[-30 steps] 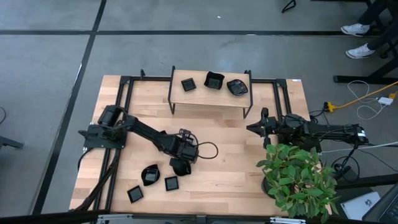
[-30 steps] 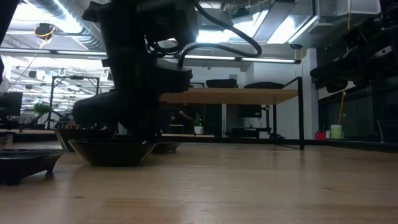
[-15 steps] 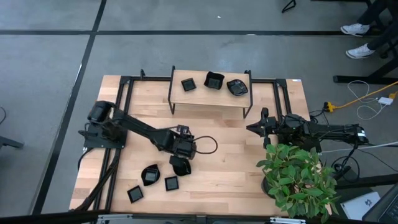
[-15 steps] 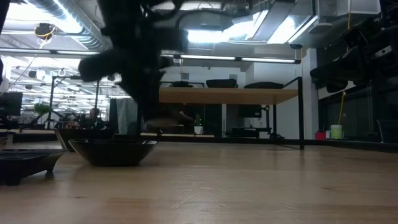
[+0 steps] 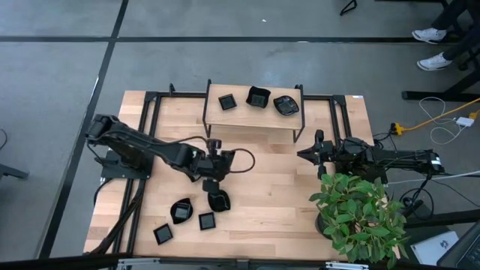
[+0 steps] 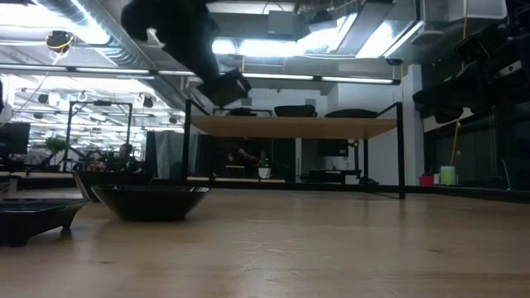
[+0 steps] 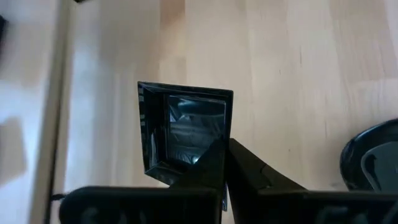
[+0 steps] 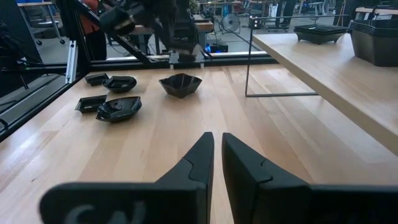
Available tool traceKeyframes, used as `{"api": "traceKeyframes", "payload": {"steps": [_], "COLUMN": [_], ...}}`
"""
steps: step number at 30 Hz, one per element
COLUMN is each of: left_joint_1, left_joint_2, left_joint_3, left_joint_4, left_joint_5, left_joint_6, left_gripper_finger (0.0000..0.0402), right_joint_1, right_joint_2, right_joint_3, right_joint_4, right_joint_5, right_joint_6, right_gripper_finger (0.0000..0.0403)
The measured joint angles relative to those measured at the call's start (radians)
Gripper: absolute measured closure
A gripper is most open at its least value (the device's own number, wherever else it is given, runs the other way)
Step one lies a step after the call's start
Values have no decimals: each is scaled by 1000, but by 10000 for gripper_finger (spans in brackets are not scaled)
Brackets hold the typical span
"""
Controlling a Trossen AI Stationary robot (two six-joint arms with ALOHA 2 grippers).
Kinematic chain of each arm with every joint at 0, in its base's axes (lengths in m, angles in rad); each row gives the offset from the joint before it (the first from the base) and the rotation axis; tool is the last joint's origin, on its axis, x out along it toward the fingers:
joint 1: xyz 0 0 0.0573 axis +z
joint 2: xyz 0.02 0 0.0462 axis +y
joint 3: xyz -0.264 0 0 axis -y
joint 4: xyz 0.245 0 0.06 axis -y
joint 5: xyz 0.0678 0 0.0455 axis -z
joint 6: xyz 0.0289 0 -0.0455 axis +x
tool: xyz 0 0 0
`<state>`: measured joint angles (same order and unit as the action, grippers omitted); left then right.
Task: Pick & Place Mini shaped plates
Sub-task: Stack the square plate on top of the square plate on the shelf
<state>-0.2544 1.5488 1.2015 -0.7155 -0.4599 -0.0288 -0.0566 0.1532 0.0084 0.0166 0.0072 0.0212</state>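
Four glossy black mini plates (image 5: 181, 211) lie lower left on the light wooden desk (image 5: 277, 187); three sit on the raised shelf (image 5: 255, 112) at top; left end effector (image 5: 212, 177) hovers centre-left, closed on a small square plate; right end effector (image 5: 304, 154), centre-right, nearly closed, holds nothing.

Overhead, table-level, two wrist views

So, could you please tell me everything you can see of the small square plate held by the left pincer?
The square plate is glossy black, with a raised sloping rim around a flat, reflective greyish centre. It looks like glazed ceramic or hard plastic. The left pincer is shut on one corner and holds it tilted in the air, above the light wooden table. Nothing else touches it.
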Motion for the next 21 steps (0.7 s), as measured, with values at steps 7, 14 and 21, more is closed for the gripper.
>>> {"api": "traceKeyframes", "payload": {"steps": [7, 14, 21], "left_joint_1": [-14, -13, -7], "left_joint_2": [-80, -147, -178], "left_joint_3": [0, 0, 0], "left_joint_4": [8, 41, 121], "left_joint_5": [-40, -49, -46], "left_joint_6": [32, 78, 209], "left_gripper_finger": [399, 399, 399], "right_joint_1": [0, 0, 0], "right_joint_2": [0, 0, 0], "right_joint_3": [0, 0, 0], "right_joint_4": [0, 0, 0], "right_joint_5": [0, 0, 0], "right_joint_6": [0, 0, 0], "right_gripper_finger": [369, 369, 369]}}
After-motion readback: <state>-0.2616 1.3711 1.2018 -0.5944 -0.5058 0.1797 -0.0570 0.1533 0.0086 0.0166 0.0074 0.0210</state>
